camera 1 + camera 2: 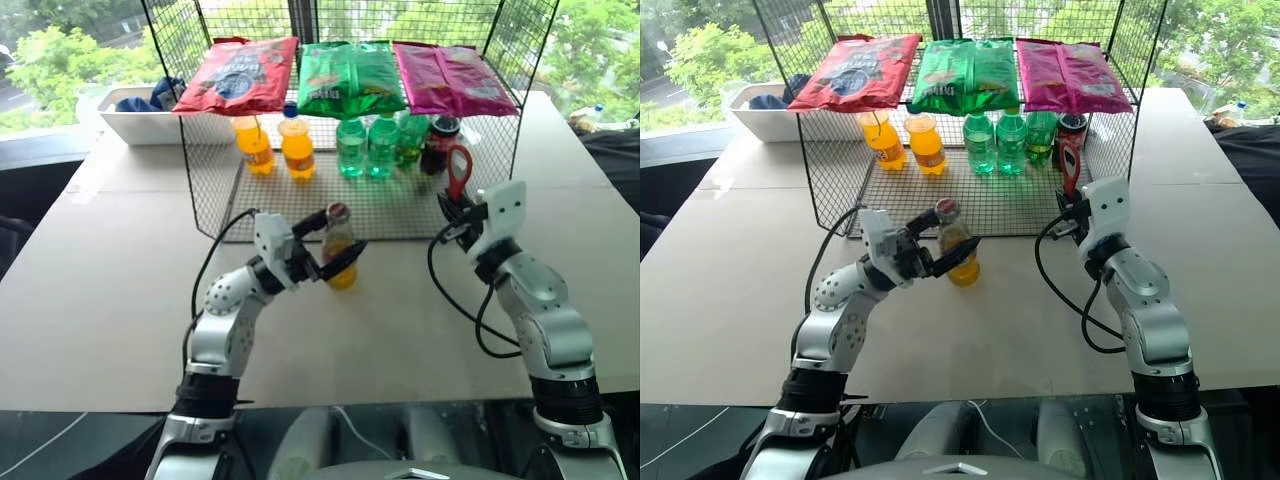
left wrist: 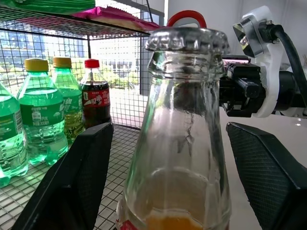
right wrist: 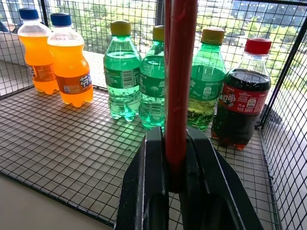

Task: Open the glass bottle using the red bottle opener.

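Glass bottle [image 1: 340,256] stands on table [image 1: 120,300] before wire rack [image 1: 300,205]; red bottle opener [image 1: 459,172] to its right, upright.

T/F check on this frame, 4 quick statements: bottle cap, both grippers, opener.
1. The glass bottle has its cap on. True.
2. The left gripper is clamped on the bottle. False: its fingers stand open on either side, clear of the glass.
3. The right gripper holds the red bottle opener. True.
4. The opener is hooked on the cap. False: it is held upright, off to the bottle's right, near the wire rack.
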You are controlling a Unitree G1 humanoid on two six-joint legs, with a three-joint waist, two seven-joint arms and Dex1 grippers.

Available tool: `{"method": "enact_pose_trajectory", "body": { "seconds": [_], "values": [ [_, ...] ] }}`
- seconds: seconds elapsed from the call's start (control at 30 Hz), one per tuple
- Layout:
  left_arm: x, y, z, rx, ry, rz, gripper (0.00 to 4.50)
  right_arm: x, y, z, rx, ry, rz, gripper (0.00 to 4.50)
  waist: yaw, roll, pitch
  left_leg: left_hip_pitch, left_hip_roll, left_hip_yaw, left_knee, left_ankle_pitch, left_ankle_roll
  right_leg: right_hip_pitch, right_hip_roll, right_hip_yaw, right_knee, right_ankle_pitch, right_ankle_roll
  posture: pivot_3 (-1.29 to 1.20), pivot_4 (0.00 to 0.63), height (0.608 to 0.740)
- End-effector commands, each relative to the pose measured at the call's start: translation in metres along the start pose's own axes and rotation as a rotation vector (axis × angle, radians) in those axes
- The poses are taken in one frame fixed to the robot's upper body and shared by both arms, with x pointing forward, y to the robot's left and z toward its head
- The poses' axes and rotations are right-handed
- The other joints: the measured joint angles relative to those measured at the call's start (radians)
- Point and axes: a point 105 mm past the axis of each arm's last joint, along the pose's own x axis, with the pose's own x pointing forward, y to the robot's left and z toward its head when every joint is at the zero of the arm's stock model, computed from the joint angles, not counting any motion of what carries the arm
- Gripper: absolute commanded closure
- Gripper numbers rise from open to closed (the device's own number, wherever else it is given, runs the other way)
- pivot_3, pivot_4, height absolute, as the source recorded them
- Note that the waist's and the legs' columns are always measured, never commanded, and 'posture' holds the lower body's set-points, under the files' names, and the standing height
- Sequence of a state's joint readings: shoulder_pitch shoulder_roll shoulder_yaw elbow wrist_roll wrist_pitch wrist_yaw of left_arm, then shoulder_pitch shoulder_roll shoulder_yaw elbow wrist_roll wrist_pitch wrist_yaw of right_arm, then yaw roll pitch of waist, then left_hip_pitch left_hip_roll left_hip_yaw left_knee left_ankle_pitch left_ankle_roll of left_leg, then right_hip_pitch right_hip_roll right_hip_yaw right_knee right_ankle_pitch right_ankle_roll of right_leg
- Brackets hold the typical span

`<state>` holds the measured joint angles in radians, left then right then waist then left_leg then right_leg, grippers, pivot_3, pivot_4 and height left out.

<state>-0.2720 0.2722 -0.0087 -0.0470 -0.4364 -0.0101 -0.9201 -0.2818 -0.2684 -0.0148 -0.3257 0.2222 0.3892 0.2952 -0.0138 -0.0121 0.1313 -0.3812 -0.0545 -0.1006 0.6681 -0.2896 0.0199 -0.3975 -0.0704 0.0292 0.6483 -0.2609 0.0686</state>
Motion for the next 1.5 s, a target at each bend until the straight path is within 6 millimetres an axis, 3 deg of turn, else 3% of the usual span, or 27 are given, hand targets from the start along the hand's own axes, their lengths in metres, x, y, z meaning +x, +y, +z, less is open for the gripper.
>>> {"method": "enact_pose_trajectory", "body": {
  "seconds": [0.03, 0.63, 0.77, 1.0, 1.23, 1.4, 1.5],
  "values": [
    [0.003, 0.001, 0.017, 0.016, -0.07, 0.0, 0.57, -0.002, -0.003, 0.007, -0.01, -0.035, -0.008, 4.5, 0.0, 0.0, 0.0, 0.0, 0.0, 0.0, 0.0, 0.0, 0.0, 0.0, 0.0, 0.0, 0.0, 0.0, 0.0, 0.0, 0.15, 0.74],
    [0.005, -0.004, 0.023, 0.014, -0.104, -0.035, 0.57, -0.005, -0.006, 0.005, -0.006, -0.028, -0.022, 4.5, 0.0, 0.0, 0.0, 0.0, 0.0, 0.0, 0.0, 0.0, 0.0, 0.0, 0.0, 0.0, 0.0, 0.0, 0.0, 0.0, 0.15, 0.74],
    [0.005, -0.005, 0.021, 0.019, -0.097, -0.037, 1.55, -0.005, -0.006, 0.004, -0.007, -0.028, -0.024, 4.5, 0.0, 0.0, 0.0, 0.0, 0.0, 0.0, 0.0, 0.0, 0.0, 0.0, 0.0, 0.0, 0.0, 0.0, 0.0, 0.0, 0.15, 0.74],
    [0.002, -0.008, 0.012, 0.033, -0.061, -0.038, 1.55, -0.004, -0.006, 0.007, -0.014, -0.034, -0.019, 4.5, 0.0, 0.0, 0.0, 0.0, 0.0, 0.0, 0.0, 0.0, 0.0, 0.0, 0.0, 0.0, 0.0, 0.0, 0.0, 0.0, 0.15, 0.74],
    [0.003, -0.007, 0.012, 0.026, -0.072, -0.03, 1.55, 0.001, 0.008, 0.013, -0.043, -0.045, 0.038, 4.5, 0.0, 0.0, 0.0, 0.0, 0.0, 0.0, 0.0, 0.0, 0.0, 0.0, 0.0, 0.0, 0.0, 0.0, 0.0, 0.0, 0.15, 0.74],
    [0.002, -0.006, 0.011, 0.03, -0.063, -0.02, 2.9, 0.002, 0.01, 0.012, -0.041, -0.044, 0.044, 4.5, 0.002, 0.0, 0.0, 0.0, 0.0, 0.0, 0.0, 0.0, 0.0, 0.0, 0.0, 0.0, -0.001, 0.0, 0.0, 0.0, 0.15, 0.74],
    [0.001, -0.006, 0.008, 0.034, -0.052, -0.016, 2.9, 0.002, 0.01, 0.012, -0.043, -0.044, 0.043, 4.5, 0.002, 0.0, 0.0, 0.001, 0.0, -0.001, 0.0, 0.0, 0.0, 0.001, 0.0, -0.001, -0.001, 0.0, 0.0, 0.0, 0.15, 0.74]
  ]
}}
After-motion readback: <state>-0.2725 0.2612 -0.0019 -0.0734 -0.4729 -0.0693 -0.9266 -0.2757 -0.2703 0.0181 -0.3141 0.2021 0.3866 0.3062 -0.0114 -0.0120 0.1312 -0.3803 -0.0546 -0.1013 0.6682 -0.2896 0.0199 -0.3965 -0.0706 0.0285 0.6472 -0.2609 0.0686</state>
